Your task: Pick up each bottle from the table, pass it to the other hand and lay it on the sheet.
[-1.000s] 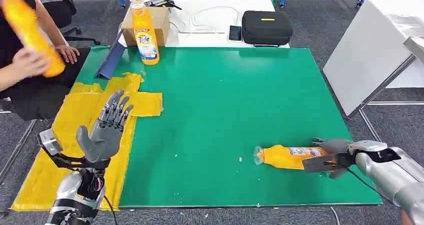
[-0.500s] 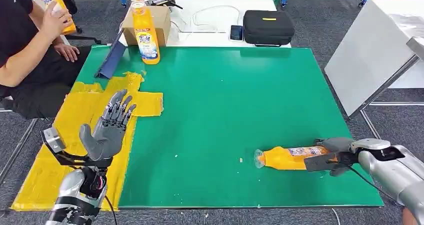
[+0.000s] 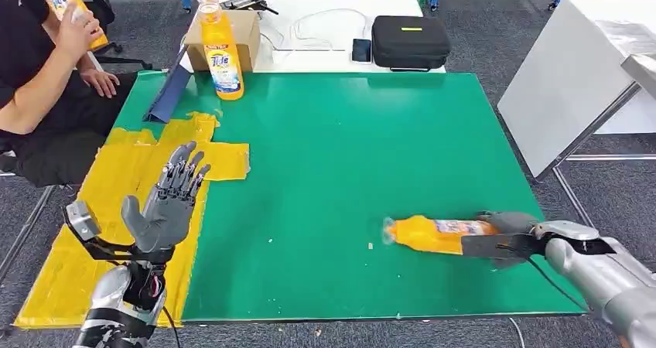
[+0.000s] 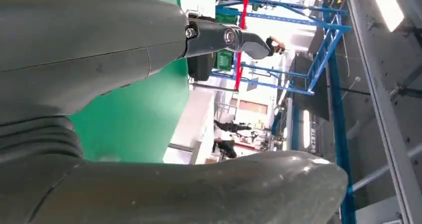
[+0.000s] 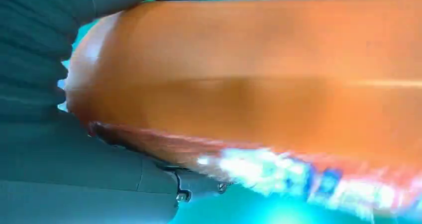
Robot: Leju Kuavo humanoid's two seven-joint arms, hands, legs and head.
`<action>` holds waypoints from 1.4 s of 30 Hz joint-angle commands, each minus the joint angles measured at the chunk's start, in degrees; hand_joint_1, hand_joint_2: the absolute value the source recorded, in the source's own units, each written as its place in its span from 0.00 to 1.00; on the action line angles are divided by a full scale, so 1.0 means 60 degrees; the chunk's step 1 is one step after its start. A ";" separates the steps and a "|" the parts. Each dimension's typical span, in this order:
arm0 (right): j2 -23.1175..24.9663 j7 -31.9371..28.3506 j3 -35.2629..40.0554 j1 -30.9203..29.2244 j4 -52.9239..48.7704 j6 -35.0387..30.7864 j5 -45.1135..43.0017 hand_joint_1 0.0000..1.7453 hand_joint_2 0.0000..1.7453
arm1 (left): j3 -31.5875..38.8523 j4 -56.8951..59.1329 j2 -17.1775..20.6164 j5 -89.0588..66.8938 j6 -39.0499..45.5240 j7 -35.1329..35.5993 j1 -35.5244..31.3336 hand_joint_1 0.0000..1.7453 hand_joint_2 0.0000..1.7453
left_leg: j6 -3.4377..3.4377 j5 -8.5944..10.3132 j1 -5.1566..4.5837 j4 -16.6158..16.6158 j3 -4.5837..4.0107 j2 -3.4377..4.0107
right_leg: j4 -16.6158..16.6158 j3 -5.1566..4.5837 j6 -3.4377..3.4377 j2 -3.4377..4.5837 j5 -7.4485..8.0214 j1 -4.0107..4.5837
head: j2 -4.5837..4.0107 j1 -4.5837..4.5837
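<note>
Right hand (image 3: pixel 503 243) grips lying bottle (image 3: pixel 433 233) near mat's (image 3: pixel 348 147) 5 o'clock edge; left hand (image 3: pixel 166 205) spread wide, empty, over yellow sheet (image 3: pixel 124 170) at 8 o'clock.

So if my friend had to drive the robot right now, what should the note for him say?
Right hand: grips the lying orange bottle by its base end, near the green mat's front right; whether it is lifted off the mat cannot be told.
Left hand: holds nothing, fingers spread, raised over the yellow sheet.
Second orange bottle: stands upright at the mat's far left edge.
A person at far left holds a third bottle.
Done: no bottle lies on the sheet.
Left: pass the gripped bottle to the left hand, lay it on the sheet, then do the standing one.
</note>
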 commanded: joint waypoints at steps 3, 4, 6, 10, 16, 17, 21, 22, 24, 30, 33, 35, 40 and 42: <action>0.1460 -0.0140 -0.4860 0.3911 -0.3621 0.0770 -0.3664 1.00 1.00 | 0.0086 -0.0276 0.0367 0.0150 -0.0098 0.0021 0.0355 0.00 0.00 | -0.0052 0.0005 0.0038 -0.0015 -0.0015 -0.0113 | -0.0014 -0.0027 -0.0018 -0.0054 -0.0027 0.0027 | 0.0000 0.0007; 0.1503 -0.0129 -0.4897 0.3944 -0.3731 0.0731 -0.3640 1.00 1.00 | 0.0078 -0.0310 0.0364 0.0152 -0.0074 0.0026 0.0364 0.00 0.00 | -0.0036 0.0005 0.0028 -0.0009 -0.0033 -0.0120 | -0.0006 -0.0026 0.0002 -0.0069 -0.0029 0.0019 | 0.0000 0.0000; 0.1729 -0.0124 -0.4907 0.3952 -0.3824 0.0665 -0.3610 1.00 1.00 | 0.0070 -0.0382 0.0333 0.0144 -0.0027 0.0047 0.0397 0.00 0.00 | -0.0029 0.0028 0.0025 -0.0006 -0.0082 -0.0123 | 0.0003 0.0009 0.0010 -0.0089 -0.0028 0.0016 | 0.0000 0.0000; 0.1971 -0.0092 -0.4944 0.4056 -0.3896 0.0597 -0.3570 1.00 1.00 | 0.0020 -0.0404 0.0303 0.0142 0.0011 0.0086 0.0418 0.00 0.00 | -0.0046 0.0028 0.0026 0.0005 -0.0137 -0.0152 | 0.0017 -0.0032 0.0013 -0.0118 -0.0034 0.0016 | 0.0004 0.0000; 0.2539 -0.0228 -0.5211 0.4320 -0.4132 0.0344 -0.3366 1.00 1.00 | 0.0008 -0.0561 0.0210 0.0120 0.0142 0.0181 0.0581 0.00 0.00 | -0.0043 0.0037 0.0019 0.0000 -0.0189 -0.0150 | 0.0016 -0.0095 0.0014 -0.0121 -0.0028 0.0009 | 0.0000 0.0003; 0.2576 -0.0223 -0.5235 0.4333 -0.4147 0.0332 -0.3360 1.00 1.00 | 0.0003 -0.0587 0.0198 0.0121 0.0141 0.0181 0.0599 0.00 0.00 | -0.0049 0.0031 0.0022 0.0003 -0.0186 -0.0145 | 0.0019 -0.0096 0.0009 -0.0110 -0.0031 0.0010 | 0.0000 0.0004; 0.3417 -0.0446 -0.5506 0.4487 -0.4568 -0.0034 -0.3102 1.00 1.00 | -0.0237 -0.0809 -0.0124 0.0195 0.0410 0.0556 0.0857 0.00 1.00 | -0.0054 0.0028 0.0020 0.0005 -0.0186 -0.0151 | 0.0024 -0.0098 0.0008 -0.0115 -0.0037 0.0008 | 0.0000 0.0004; 0.3634 -0.0474 -0.5494 0.4456 -0.4643 -0.0145 -0.3018 1.00 1.00 | -0.0362 -0.0857 -0.0221 0.0163 0.0497 0.0620 0.0910 0.00 1.00 | -0.0048 0.0031 0.0018 0.0001 -0.0191 -0.0149 | 0.0019 -0.0102 0.0011 -0.0117 -0.0034 0.0007 | 0.0000 0.0004; 0.4025 -0.0443 -0.5228 0.4240 -0.4610 -0.0196 -0.2875 1.00 1.00 | -0.0706 -0.0877 -0.0369 0.0011 0.0679 0.0656 0.0883 0.00 1.00 | -0.0053 0.0025 0.0021 0.0006 -0.0189 -0.0134 | 0.0023 -0.0103 0.0008 -0.0099 -0.0034 0.0009 | 0.0000 0.0004; 0.4439 -0.0511 -0.4900 0.4002 -0.4367 -0.0328 -0.2746 1.00 1.00 | -0.1199 -0.0837 -0.0449 -0.0427 0.1310 0.0824 0.0740 0.00 1.00 | -0.0040 0.0038 0.0020 0.0008 -0.0210 -0.0147 | 0.0024 -0.0128 0.0016 -0.0122 -0.0032 0.0009 | 0.0000 0.0004; 0.4993 -0.0639 -0.4631 0.4008 -0.4432 -0.0646 -0.2458 1.00 1.00 | -0.1716 -0.1040 -0.0727 -0.1189 0.2126 0.0725 0.0797 0.00 1.00 | -0.0052 0.0027 0.0020 0.0015 -0.0200 -0.0143 | 0.0033 -0.0120 0.0010 -0.0107 -0.0039 0.0007 | 0.0004 0.0004; 0.5284 -0.0630 -0.4415 0.3929 -0.4412 -0.0736 -0.2378 1.00 1.00 | -0.2002 -0.1049 -0.0882 -0.1151 0.2254 0.0857 0.0818 0.00 1.00 | -0.0039 0.0037 0.0018 0.0008 -0.0216 -0.0144 | 0.0025 -0.0131 0.0017 -0.0120 -0.0032 0.0007 | 0.0000 0.0004; 0.5732 -0.0556 -0.3656 0.3552 -0.4188 -0.0838 -0.2267 1.00 1.00 | -0.2408 -0.1047 -0.0677 -0.1033 0.2701 0.0951 0.0781 0.00 1.00 | -0.0056 0.0024 0.0018 0.0016 -0.0204 -0.0124 | 0.0039 -0.0127 0.0007 -0.0089 -0.0037 0.0007 | 0.0000 0.0004; 0.5816 -0.0474 -0.3528 0.3513 -0.4140 -0.0905 -0.2220 1.00 1.00 | -0.2345 -0.1112 -0.0602 -0.1025 0.2699 0.0949 0.0829 0.00 1.00 | -0.0057 0.0025 0.0020 0.0015 -0.0203 -0.0127 | 0.0037 -0.0126 0.0006 -0.0094 -0.0036 0.0009 | 0.0000 0.0007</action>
